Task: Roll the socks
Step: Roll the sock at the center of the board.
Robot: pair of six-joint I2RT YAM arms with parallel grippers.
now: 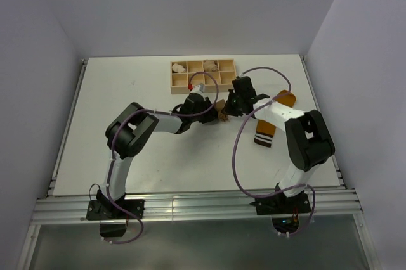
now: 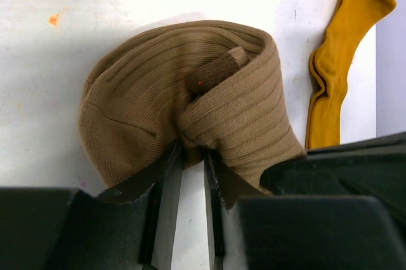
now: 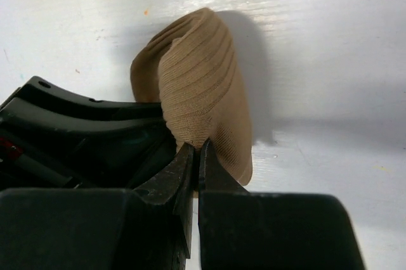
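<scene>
White table (image 1: pixel 127 80): tan sock (image 2: pixel 127 118) pinched by right gripper, left gripper (image 2: pixel 192 154) still closing on it.

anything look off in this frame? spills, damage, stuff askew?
Nothing spilled or damaged. The tan sock is a loose, lopsided bundle rather than a tight roll: its dark toe pokes out of the fold, and only the right arm's jaws are shut on its edge. The mustard sock lies unrolled, apart to the side.

Tan sock (image 2: pixel 190 111) ribbed knit cloth; table (image 1: pixel 114 92) matt white; tray (image 1: pixel 227 83) wood.
</scene>
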